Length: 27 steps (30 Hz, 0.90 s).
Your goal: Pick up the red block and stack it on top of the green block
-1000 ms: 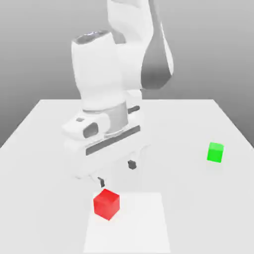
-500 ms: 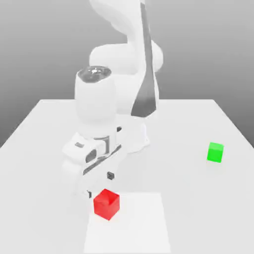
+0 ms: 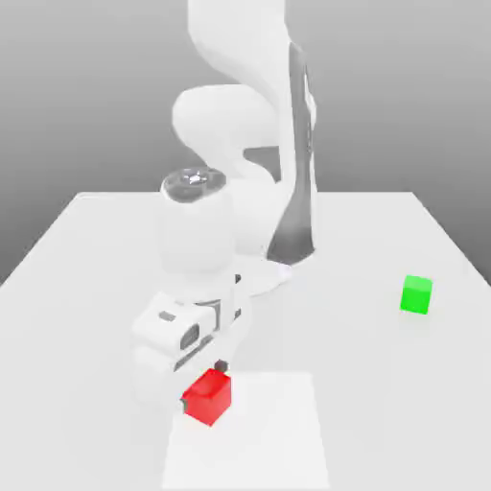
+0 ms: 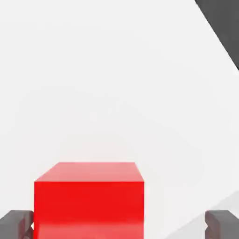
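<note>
The red block (image 3: 208,397) rests on the white table, near the front and toward the exterior view's left. My gripper (image 3: 202,386) has come down over it, open, with one dark fingertip (image 3: 222,365) behind the block and the other at its front left corner. In the hand view the red block (image 4: 88,200) sits between the two grey fingers (image 4: 16,224) of the gripper (image 4: 119,225). It lies close to one finger, with a wide gap to the other. The green block (image 3: 416,293) stands alone far off at the exterior view's right.
The white table (image 3: 364,240) carries a lighter square patch (image 3: 268,446) under and beside the red block. The arm's bulky white links (image 3: 240,173) rise behind the gripper. Open table surface lies between the two blocks.
The hand has dropped lower and swung toward the red block, so its fingers now straddle it. Both blocks have stayed where they were, and the fingers have kept their wide spread.
</note>
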Tool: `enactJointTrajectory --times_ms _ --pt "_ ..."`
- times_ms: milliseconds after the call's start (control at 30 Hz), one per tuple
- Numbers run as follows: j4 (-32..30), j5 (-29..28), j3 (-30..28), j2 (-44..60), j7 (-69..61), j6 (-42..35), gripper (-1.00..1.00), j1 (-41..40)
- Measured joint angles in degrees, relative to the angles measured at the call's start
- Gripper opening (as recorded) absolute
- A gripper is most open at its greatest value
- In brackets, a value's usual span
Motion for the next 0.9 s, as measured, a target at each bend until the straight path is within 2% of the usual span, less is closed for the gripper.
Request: enactJointTrajectory --times_ms 33,267,600,900 --pt "-0.02 1.33 1.64 0.96 -0.93 0.73 -1.00 -1.31" --pt "-0.02 1.53 2.01 1.15 -1.07 0.75 -1.00 -1.63" --pt "-0.21 -12.39 -6.57 -7.46 8.81 -5.53 -1.00 3.54" --pt "-1.39 -17.16 -7.60 -12.52 12.41 -9.67 -1.00 3.38"
